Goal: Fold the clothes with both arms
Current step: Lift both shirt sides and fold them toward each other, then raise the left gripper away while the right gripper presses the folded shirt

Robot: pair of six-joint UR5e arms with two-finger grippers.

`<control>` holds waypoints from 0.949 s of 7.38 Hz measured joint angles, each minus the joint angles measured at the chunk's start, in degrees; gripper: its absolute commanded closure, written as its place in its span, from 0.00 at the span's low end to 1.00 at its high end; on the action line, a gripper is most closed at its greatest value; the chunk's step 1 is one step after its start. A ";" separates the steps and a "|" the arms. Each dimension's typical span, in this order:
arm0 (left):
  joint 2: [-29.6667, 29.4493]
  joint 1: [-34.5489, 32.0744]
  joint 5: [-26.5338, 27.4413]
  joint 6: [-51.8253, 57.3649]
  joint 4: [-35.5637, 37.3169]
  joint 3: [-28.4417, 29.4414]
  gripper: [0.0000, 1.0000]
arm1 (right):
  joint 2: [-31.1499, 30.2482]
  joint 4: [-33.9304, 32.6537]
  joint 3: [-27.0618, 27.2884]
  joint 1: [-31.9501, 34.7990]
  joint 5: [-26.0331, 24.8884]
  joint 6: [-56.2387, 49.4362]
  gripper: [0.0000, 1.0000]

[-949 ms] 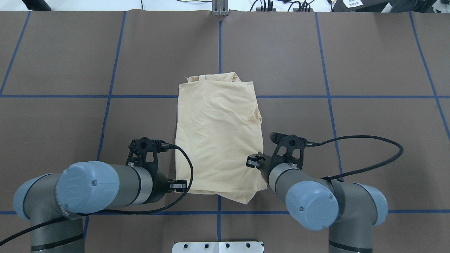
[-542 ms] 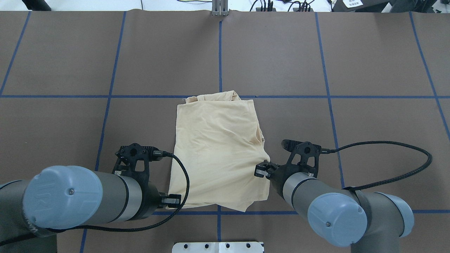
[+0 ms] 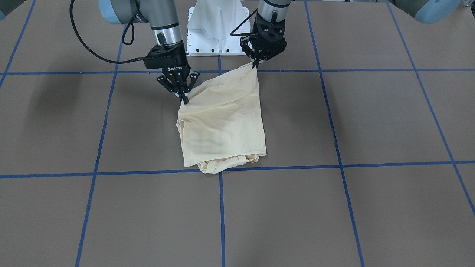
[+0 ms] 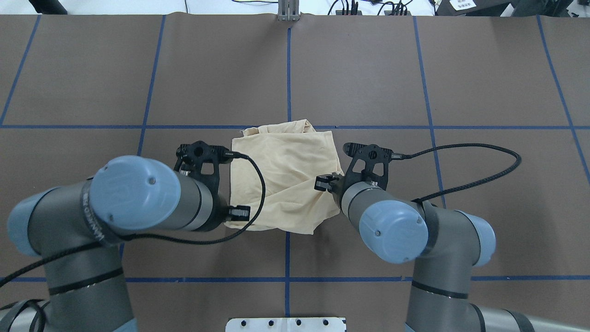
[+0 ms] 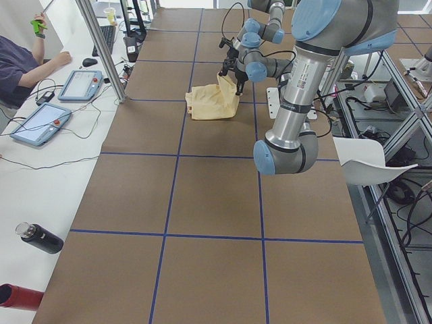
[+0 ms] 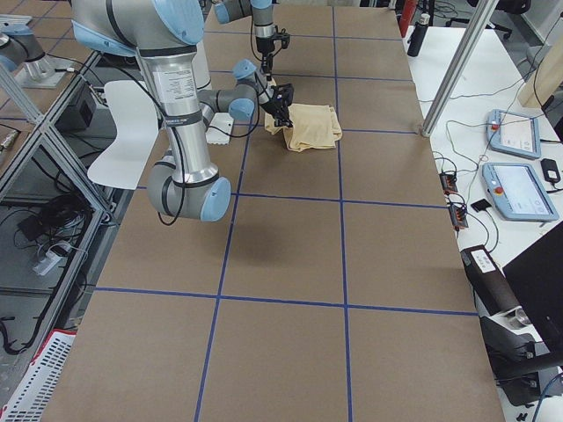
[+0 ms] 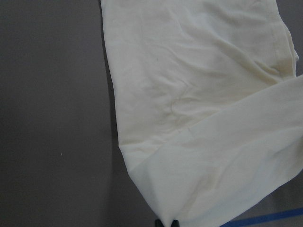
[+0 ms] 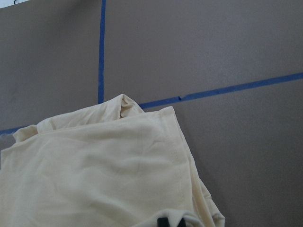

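Now my left gripper [image 3: 255,65] is clamped on a near corner of the T-shirt [image 3: 222,126] and my right gripper on its side edge; it seems light and limp, best held there.

- The left arm [image 4: 138,198] is angling in toward the table's middle, wrist bent, with the left gripper [image 3: 255,65] pointing straight down.
- The left gripper's fingers are pinching together on a raised corner of the T-shirt [image 3: 222,126].
- The right arm [image 4: 392,226] is mirroring that pose, and the right gripper [image 3: 184,98] is pointing down, its fingers clamping the opposite side edge.
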 measured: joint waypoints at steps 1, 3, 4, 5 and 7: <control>-1.86 -3.03 0.00 2.80 0.32 2.76 1.00 | 2.08 -0.07 -2.93 2.03 0.98 -0.71 1.00; -6.32 -8.62 0.07 7.92 0.25 10.98 1.00 | 4.47 0.28 -8.35 4.41 1.70 -1.98 1.00; -9.35 -10.45 0.38 9.36 -0.53 16.66 1.00 | 4.98 0.38 -10.06 4.88 1.77 -2.27 1.00; -11.58 -11.63 0.98 10.28 -2.68 22.07 1.00 | 6.16 0.40 -12.24 5.33 1.81 -2.53 1.00; -13.34 -13.47 2.65 12.43 -10.89 32.25 0.01 | 11.69 0.49 -19.84 6.47 2.35 -3.06 0.04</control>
